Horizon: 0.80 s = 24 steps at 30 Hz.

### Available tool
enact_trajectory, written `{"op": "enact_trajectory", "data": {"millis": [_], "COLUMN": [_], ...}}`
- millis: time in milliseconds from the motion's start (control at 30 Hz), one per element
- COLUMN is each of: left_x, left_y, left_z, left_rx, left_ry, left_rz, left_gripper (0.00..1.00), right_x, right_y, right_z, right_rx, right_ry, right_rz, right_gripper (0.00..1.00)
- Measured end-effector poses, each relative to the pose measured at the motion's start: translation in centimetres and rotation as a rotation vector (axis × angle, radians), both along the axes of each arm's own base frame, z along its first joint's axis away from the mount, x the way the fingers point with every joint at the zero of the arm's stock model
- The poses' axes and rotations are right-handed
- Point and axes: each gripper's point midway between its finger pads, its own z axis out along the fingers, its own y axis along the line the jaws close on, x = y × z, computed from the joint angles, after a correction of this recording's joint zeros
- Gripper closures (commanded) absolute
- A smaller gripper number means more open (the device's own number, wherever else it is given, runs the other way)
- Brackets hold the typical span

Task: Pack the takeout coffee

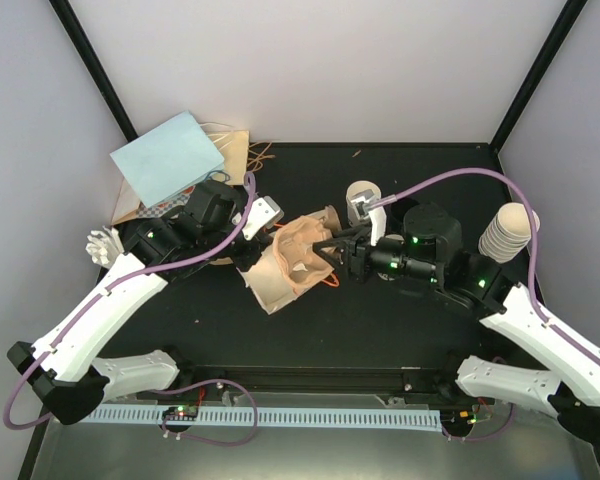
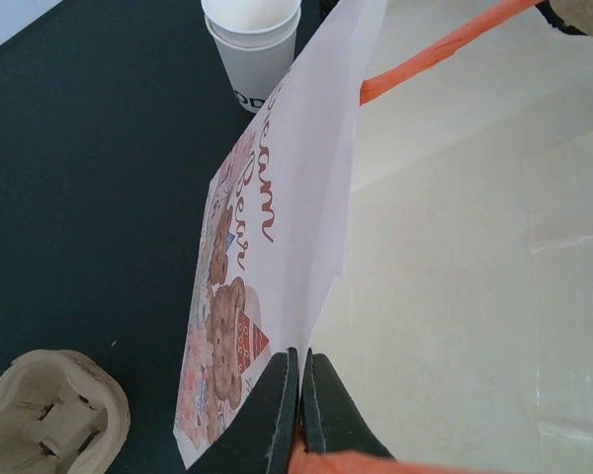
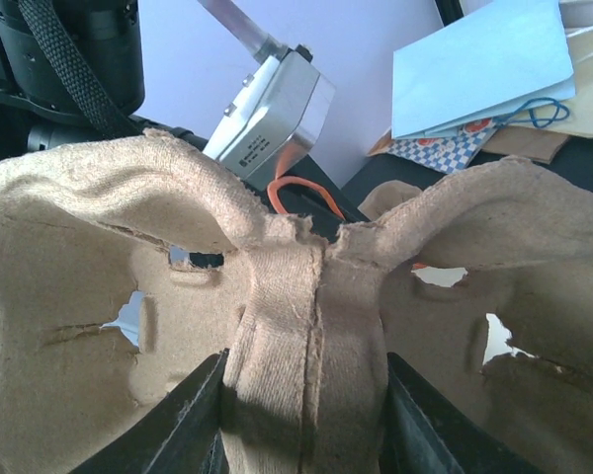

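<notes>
Tightly, left fingers (image 2: 265, 427) pinch the bag (image 2: 277, 197); right fingers (image 3: 178, 425) clamp the half-hidden tray (image 3: 296, 326).

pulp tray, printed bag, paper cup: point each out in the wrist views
pulp tray (image 3: 306, 326), right wrist view, centre ridge
printed bag (image 2: 239, 296), left wrist view, printed side
paper cup (image 2: 257, 59), left wrist view, wall below rim
</notes>
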Motion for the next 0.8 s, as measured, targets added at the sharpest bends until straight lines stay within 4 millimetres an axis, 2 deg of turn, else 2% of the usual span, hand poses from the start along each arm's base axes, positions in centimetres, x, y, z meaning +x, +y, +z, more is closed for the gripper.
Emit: {"op": "enact_trajectory", "data": {"millis": [167,433,800], "left_x": [0.0,0.1,0.4], "left_y": [0.0,0.0,0.1], "left_z": [0.0,-0.2,-0.4], "left_rx": [-0.005,-0.003,0.007], "left_ry": [0.006,0.013,0.017], "left_rz": [0.008,0.020,0.034], "left_gripper": [0.98,0.98,0.98], "right_x": [0.4,1.1,1.3], "right_y": [0.4,1.2,1.7], "right_z": [-0.6,-5.1,-6.2], "right_rx": [0.008,-0.054,-0.087], "right_ry": [-0.012,0.018,0.011], "right_rz": [-0.004,-0.004,0.015], "right_gripper": [0.62,0.65,0.65]}}
